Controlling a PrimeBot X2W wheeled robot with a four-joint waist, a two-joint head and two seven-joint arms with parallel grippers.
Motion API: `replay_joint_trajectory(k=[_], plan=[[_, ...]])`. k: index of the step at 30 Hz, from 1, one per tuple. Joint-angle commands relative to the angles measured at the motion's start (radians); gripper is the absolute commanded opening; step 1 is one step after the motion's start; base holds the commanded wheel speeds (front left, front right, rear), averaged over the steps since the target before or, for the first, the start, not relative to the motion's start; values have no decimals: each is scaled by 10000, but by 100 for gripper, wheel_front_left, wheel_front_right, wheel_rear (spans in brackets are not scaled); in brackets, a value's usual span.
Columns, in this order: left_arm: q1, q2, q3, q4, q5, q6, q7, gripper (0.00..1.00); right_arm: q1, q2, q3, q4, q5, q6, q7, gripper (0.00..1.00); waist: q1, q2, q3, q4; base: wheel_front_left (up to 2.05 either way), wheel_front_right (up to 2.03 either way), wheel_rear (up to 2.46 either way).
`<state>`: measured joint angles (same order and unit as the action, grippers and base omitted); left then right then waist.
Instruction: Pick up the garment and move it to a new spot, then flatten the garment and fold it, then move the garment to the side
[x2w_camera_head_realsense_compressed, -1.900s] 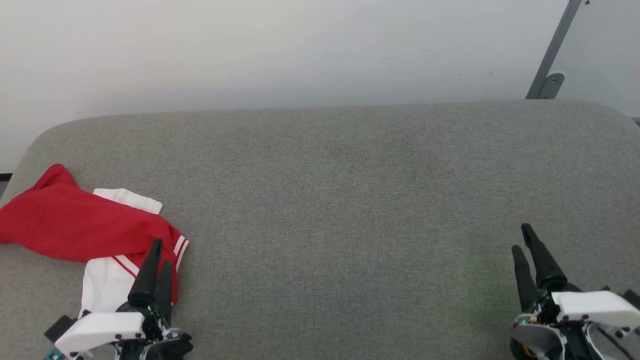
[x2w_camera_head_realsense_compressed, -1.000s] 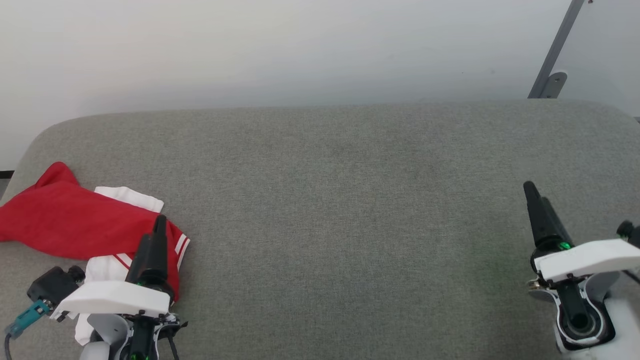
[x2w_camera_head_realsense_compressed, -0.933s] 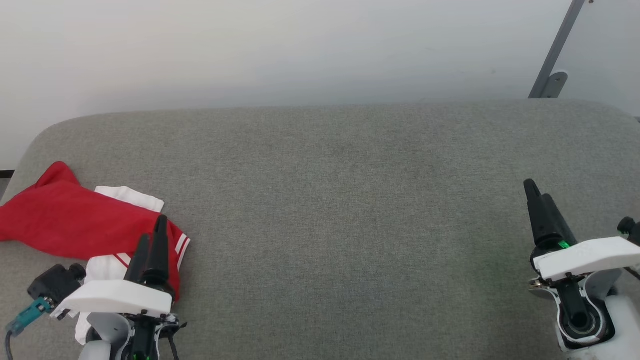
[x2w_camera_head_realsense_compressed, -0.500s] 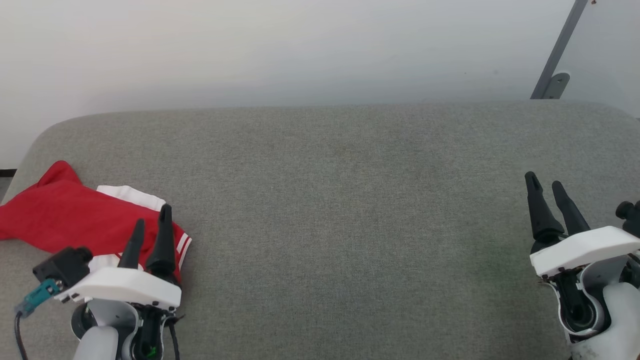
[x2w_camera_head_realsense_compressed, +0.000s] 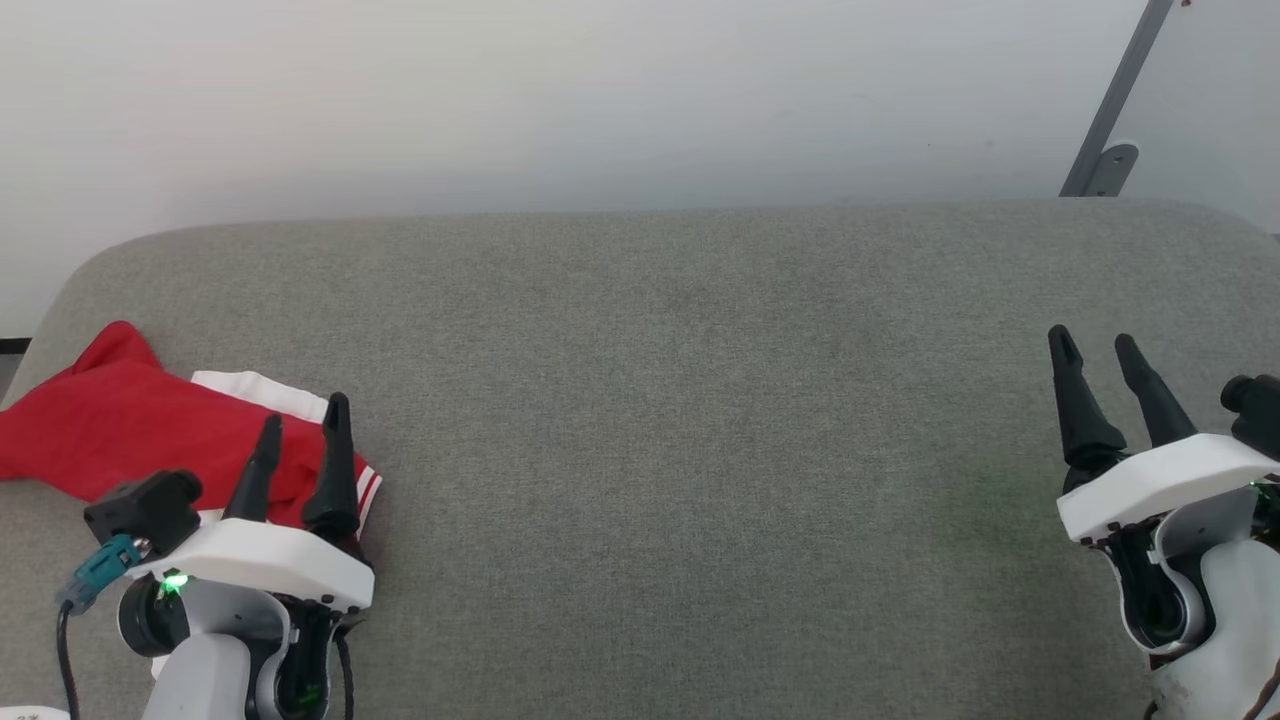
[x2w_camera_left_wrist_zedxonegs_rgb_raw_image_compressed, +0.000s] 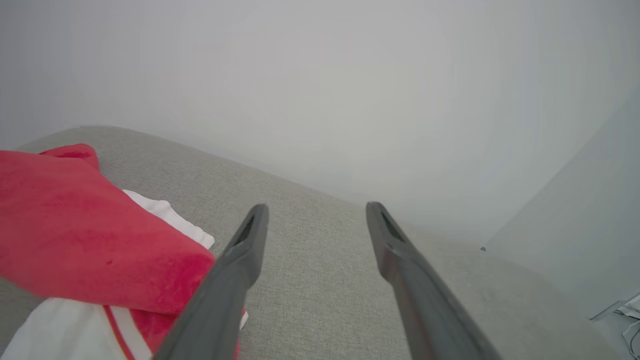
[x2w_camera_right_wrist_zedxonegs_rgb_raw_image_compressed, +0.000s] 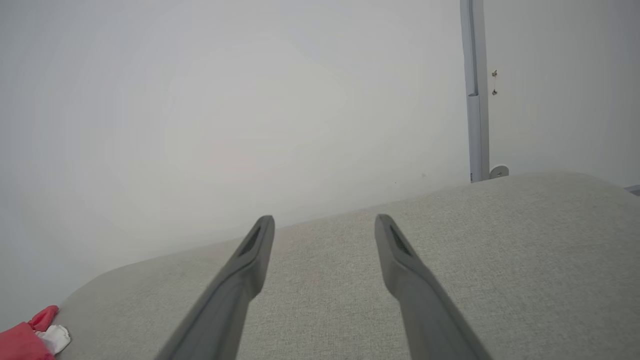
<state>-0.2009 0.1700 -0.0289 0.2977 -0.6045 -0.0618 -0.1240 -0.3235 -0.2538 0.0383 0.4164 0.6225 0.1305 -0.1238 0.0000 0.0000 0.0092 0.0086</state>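
The garment, red with white sleeve panels and striped trim, lies crumpled at the left end of the grey padded surface. My left gripper hangs open over the garment's near right edge, holding nothing. In the left wrist view the garment lies left of my left gripper, whose fingers stand apart. My right gripper is open above bare fabric at the far right. The right wrist view shows my right gripper empty and the garment far off at the lower left.
A pale wall rises behind the padded surface. A grey metal post with a bracket stands at the back right. The surface's rounded left corner lies just beyond the garment.
Both arms have risen and turned at the wrist, so the fingers that stood nearly in line now show spread side by side. The garment has not moved.
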Motion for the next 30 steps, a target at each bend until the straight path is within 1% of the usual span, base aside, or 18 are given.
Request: replay_joint_trajectory(k=[1,18,26,30], plan=[[-258,110,-10,-70,222,8,-76,100,-270,-83,23,-67,-197,2,-75,100,0,0,3,3,0,0,0],[-340,189,-35,77,1848,-74,-518,100,-529,-465,332,192,-1464,2,-517,100,0,0,21,21,0,0,0],[-180,115,58,209,2483,-105,-710,100,-688,-527,409,419,-1435,3,-707,100,0,0,42,50,0,0,0],[-101,71,131,340,2831,-214,-824,100,-694,-600,471,580,-1545,2,-818,100,0,0,49,96,0,0,0]])
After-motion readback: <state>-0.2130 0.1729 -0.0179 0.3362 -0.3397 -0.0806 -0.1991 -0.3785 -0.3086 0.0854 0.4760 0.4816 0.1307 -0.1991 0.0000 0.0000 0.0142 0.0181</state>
